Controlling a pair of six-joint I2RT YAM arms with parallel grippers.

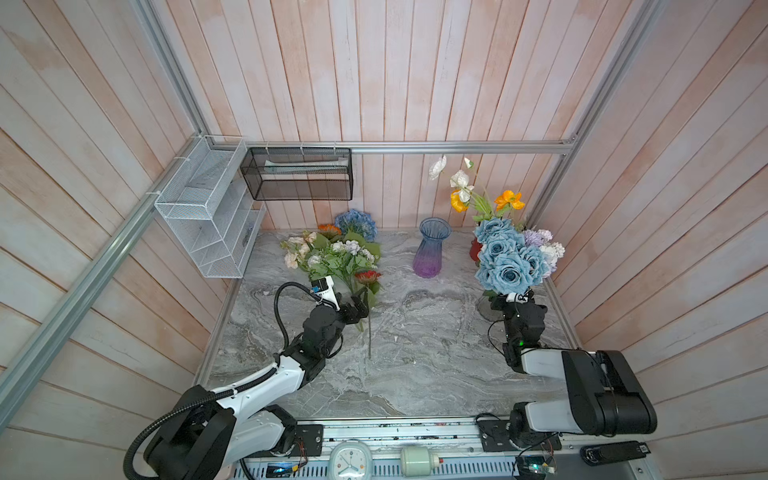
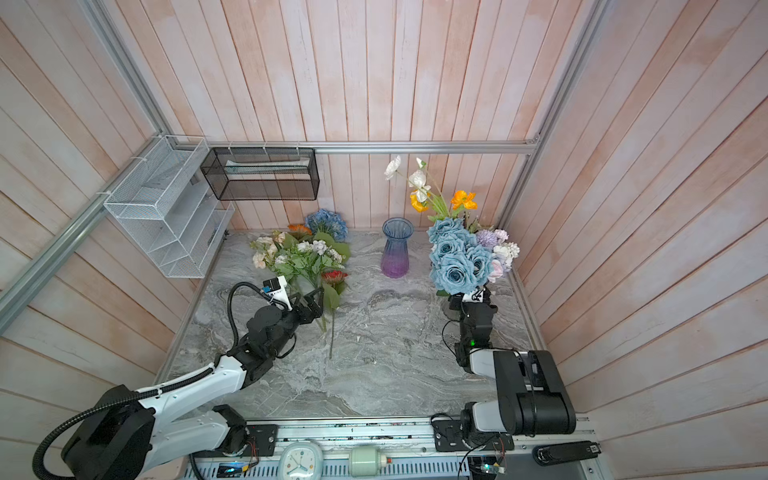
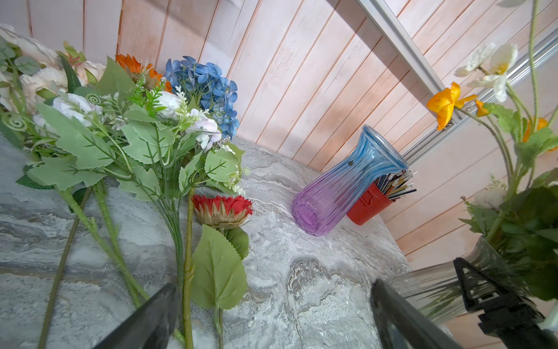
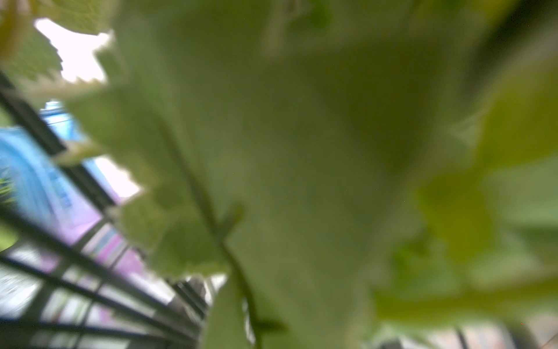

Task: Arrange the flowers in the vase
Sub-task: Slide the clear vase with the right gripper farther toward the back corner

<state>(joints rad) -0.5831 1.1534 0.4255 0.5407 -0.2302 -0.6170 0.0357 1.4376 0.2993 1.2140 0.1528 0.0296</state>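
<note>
Several loose green-stemmed artificial flowers (image 1: 332,253) lie on the grey marbled tabletop (image 1: 415,357); the left gripper (image 1: 360,305), jaws wide over their stems, could catch two at once. The blue-to-purple glass vase (image 1: 432,249) stands empty. Whether the jaws of the right gripper (image 1: 510,299) clasp the flower-filled clear glass vase (image 3: 428,287) I cannot tell; a nudge might topple it.

Bright, soft shadows, bowed edges; flowers (image 4: 302,151) blurred in right wrist view.
</note>
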